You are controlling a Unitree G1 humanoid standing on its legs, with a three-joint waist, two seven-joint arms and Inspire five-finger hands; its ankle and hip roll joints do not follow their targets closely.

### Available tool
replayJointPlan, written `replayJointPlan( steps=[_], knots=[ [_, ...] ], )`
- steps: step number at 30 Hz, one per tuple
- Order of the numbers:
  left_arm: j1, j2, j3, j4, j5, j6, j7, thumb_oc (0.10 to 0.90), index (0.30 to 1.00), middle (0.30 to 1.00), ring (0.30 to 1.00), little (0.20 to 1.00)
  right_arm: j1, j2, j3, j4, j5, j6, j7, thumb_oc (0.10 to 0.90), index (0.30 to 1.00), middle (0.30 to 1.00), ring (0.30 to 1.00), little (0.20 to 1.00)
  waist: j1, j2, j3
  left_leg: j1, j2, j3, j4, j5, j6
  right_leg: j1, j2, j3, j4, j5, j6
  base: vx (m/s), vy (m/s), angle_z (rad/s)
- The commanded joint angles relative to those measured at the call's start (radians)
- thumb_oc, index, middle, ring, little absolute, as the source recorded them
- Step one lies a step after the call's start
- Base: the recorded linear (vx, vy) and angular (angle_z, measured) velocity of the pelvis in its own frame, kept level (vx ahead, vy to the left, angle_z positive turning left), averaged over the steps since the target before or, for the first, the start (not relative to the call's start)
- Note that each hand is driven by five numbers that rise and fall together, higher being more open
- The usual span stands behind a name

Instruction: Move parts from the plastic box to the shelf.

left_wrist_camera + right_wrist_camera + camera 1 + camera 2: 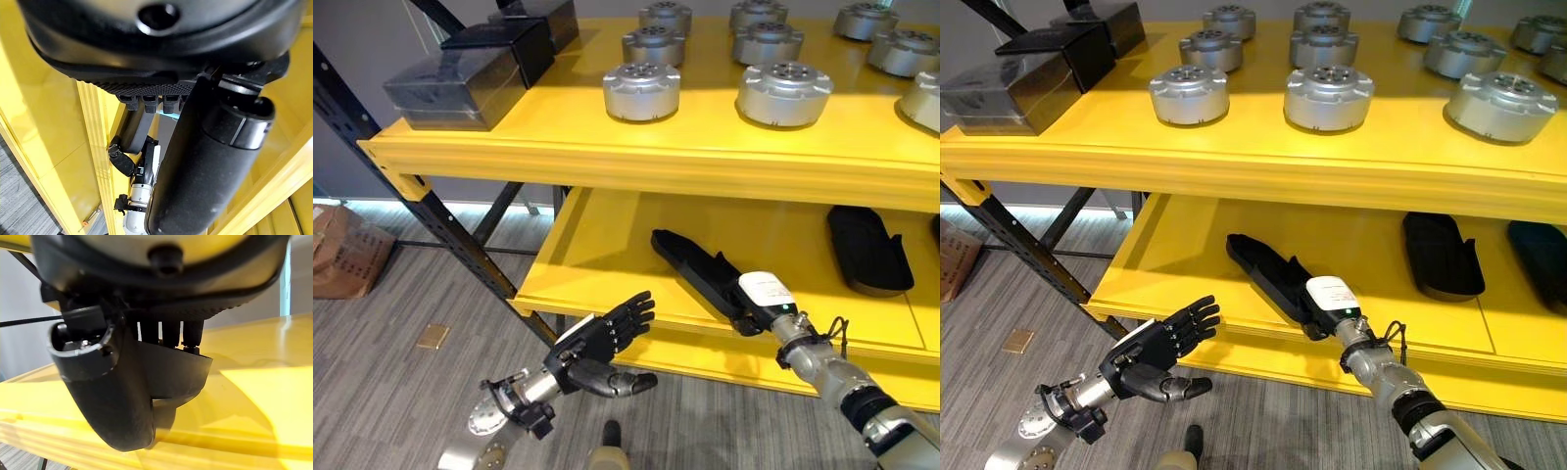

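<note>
While the right hand (754, 299) grips it, the black part (695, 264) is above the lower shelf (597, 255).

Grey wood-grain floor (401, 294), cardboard box (342, 253), grey wall (372, 39)

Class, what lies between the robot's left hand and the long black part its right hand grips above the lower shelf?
In the left eye view, just the lower shelf's yellow front edge separates the left hand from the black part.
</note>
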Motion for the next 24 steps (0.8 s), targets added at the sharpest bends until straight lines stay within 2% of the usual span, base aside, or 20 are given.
replayJointPlan(
  steps=[1, 5, 9, 12, 15, 21, 24],
  knots=[
    [-0.098, -0.015, 0.051, -0.109, -0.063, -0.066, -0.044, 0.9, 1.0, 1.0, 1.0, 1.0, -0.183, -0.01, -0.042, 0.044, 0.06, 0.059, -0.079, 0.4, 0.3, 0.3, 0.3, 0.3, 0.017, 0.008, 0.016, 0.05, 0.025, 0.084, 0.051, -0.129, 0.026, -0.091, 0.005, 0.007, 0.149, -0.114, -0.076, 0.03, 0.016, 0.0],
    [-0.093, -0.035, 0.052, -0.103, -0.05, -0.058, -0.048, 0.9, 1.0, 1.0, 1.0, 1.0, -0.156, 0.018, -0.073, 0.066, 0.123, 0.125, -0.065, 0.4, 0.3, 0.3, 0.3, 0.3, 0.011, 0.011, 0.013, 0.057, 0.022, 0.09, 0.054, -0.134, 0.029, -0.088, 0.003, 0.014, 0.147, -0.112, -0.074, 0.06, 0.019, 0.0],
    [-0.096, -0.044, 0.052, -0.098, -0.049, -0.053, -0.048, 0.9, 1.0, 1.0, 1.0, 1.0, -0.15, 0.042, -0.091, 0.079, 0.158, 0.141, -0.055, 0.4, 0.3, 0.3, 0.3, 0.3, 0.008, 0.013, 0.013, 0.061, 0.021, 0.093, 0.055, -0.137, 0.03, -0.086, 0.002, 0.018, 0.146, -0.11, -0.073, 0.05, 0.013, -0.01],
    [-0.105, -0.052, 0.05, -0.097, -0.045, -0.046, -0.045, 0.9, 1.0, 1.0, 1.0, 1.0, -0.161, 0.068, -0.097, 0.094, 0.245, 0.166, -0.024, 0.4, 0.3, 0.3, 0.3, 0.3, 0.009, 0.018, 0.017, 0.061, 0.02, 0.092, 0.057, -0.137, 0.031, -0.089, -0.001, 0.022, 0.148, -0.108, -0.073, 0.01, 0.006, 0.0],
    [-0.117, -0.062, 0.049, -0.095, -0.043, -0.04, -0.038, 0.9, 1.0, 1.0, 1.0, 1.0, -0.184, 0.094, -0.107, 0.101, 0.326, 0.179, -0.007, 0.4, 0.3, 0.3, 0.3, 0.3, 0.01, 0.022, 0.024, 0.058, 0.017, 0.091, 0.059, -0.138, 0.031, -0.092, -0.004, 0.024, 0.149, -0.107, -0.074, 0.0, 0.0, 0.0],
    [-0.141, -0.08, 0.042, -0.095, -0.046, -0.022, -0.017, 0.9, 1.0, 1.0, 1.0, 1.0, -0.293, 0.142, -0.112, 0.092, 0.402, 0.247, 0.033, 0.4, 0.3, 0.3, 0.3, 0.3, 0.02, 0.033, 0.04, 0.048, 0.006, 0.082, 0.066, -0.138, 0.031, -0.101, -0.013, 0.022, 0.162, -0.107, -0.077, 0.03, 0.049, -0.01],
    [-0.141, -0.085, 0.039, -0.095, -0.045, -0.019, -0.013, 0.9, 1.0, 1.0, 1.0, 1.0, -0.312, 0.146, -0.11, 0.094, 0.407, 0.25, 0.041, 0.4, 0.3, 0.3, 0.3, 0.3, 0.024, 0.035, 0.044, 0.044, 0.003, 0.078, 0.071, -0.139, 0.032, -0.104, -0.017, 0.019, 0.167, -0.107, -0.078, 0.02, 0.042, 0.0]
  ],
)
